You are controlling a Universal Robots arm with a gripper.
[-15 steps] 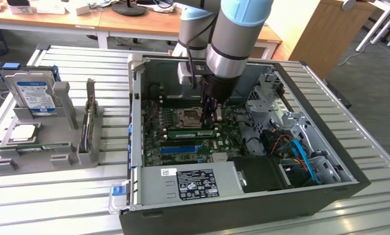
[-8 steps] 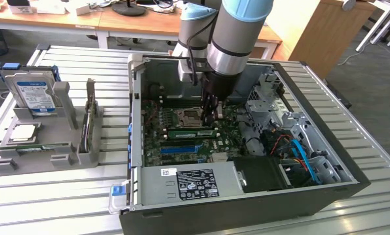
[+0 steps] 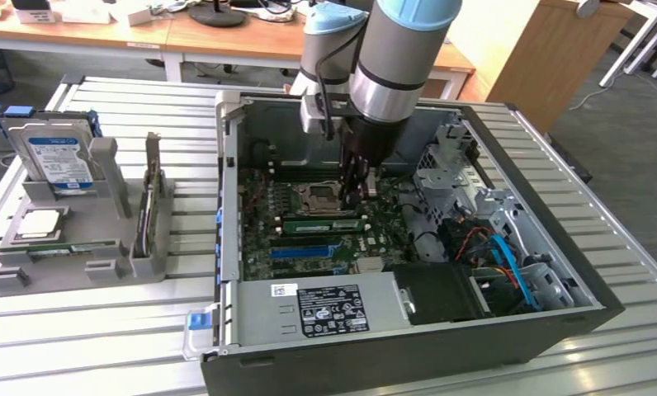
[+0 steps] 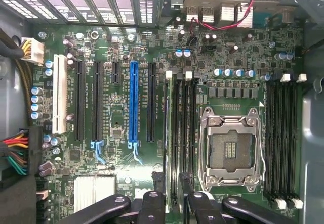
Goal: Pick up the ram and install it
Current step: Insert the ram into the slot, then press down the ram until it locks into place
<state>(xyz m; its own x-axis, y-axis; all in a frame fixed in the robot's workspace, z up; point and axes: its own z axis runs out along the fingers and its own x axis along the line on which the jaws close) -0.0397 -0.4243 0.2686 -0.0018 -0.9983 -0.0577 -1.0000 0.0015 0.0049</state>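
Green PCB, long & thin w/ dark chips: the ram (image 3: 323, 223) stands on edge in a black slot of the mobo (image 3: 268, 247), between the blue slot (image 4: 133, 105) and the bare square CPU socket (image 3: 312, 198) w/ its shiny steel frame. From the wrist view the ram (image 4: 172, 133) reads as one narrow line along the slot, white clip at the far end.

The pincer (image 3: 354, 202) hangs straight down inside the case (image 3: 417, 355), matte black sheet metal, just above the ram's end on the exterior view's right. Pincer (image 4: 172, 206) is released: black fingers (image 4: 152, 204) stand apart, one each side of the ram's line, board visible between them, nothing gripped.

Mobo surface is busy: round silver caps, long black slots, one white slot. A silver PSU box (image 3: 318, 309) w/ a black label sits at the near wall.

Beside the case on the ribbed metal table (image 3: 87, 346), a grey plastic tray (image 3: 42, 276) holds a blue-labelled hard drive (image 3: 55, 157) upright and a flat square silver chip (image 3: 37, 223).
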